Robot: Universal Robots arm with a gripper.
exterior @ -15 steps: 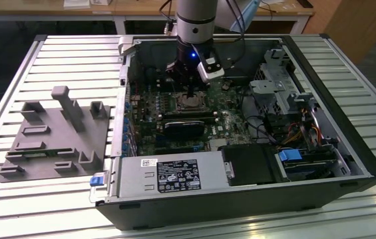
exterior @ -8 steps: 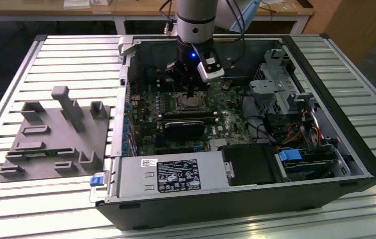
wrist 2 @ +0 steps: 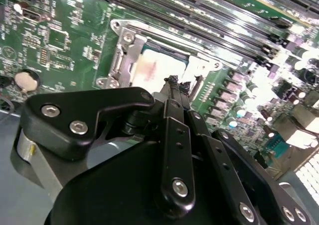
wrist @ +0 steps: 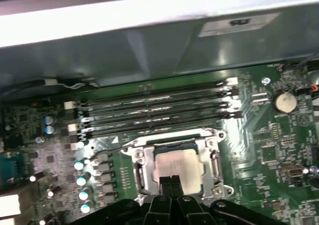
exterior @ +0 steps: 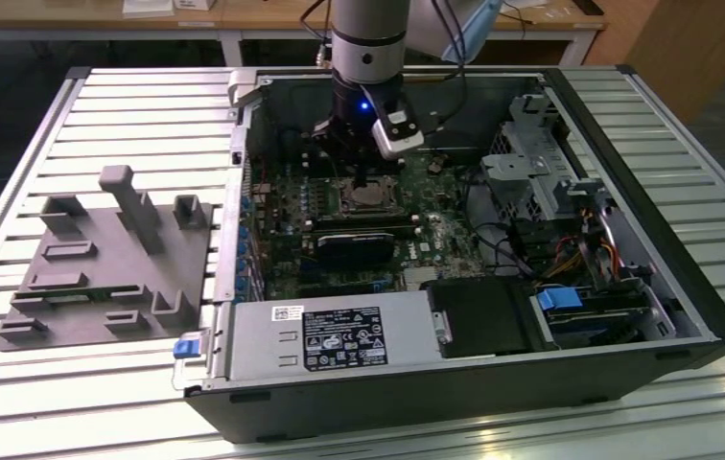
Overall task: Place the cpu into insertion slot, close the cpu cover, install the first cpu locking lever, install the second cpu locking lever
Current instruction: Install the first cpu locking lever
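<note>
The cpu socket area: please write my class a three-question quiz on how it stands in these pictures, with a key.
1. True or false: the cpu cover stands raised, well clear of the cpu.
2. In both wrist views, the gripper has its fingertips nearest to: A. the cpu and its cover; B. the round coin cell; C. the grey fixture outside the case.
3. In the first wrist view, which long narrow black parts run side by side next to the cpu cover?

Key
1. False: it lies flat around the cpu.
2. A.
3. The memory slots.
</note>
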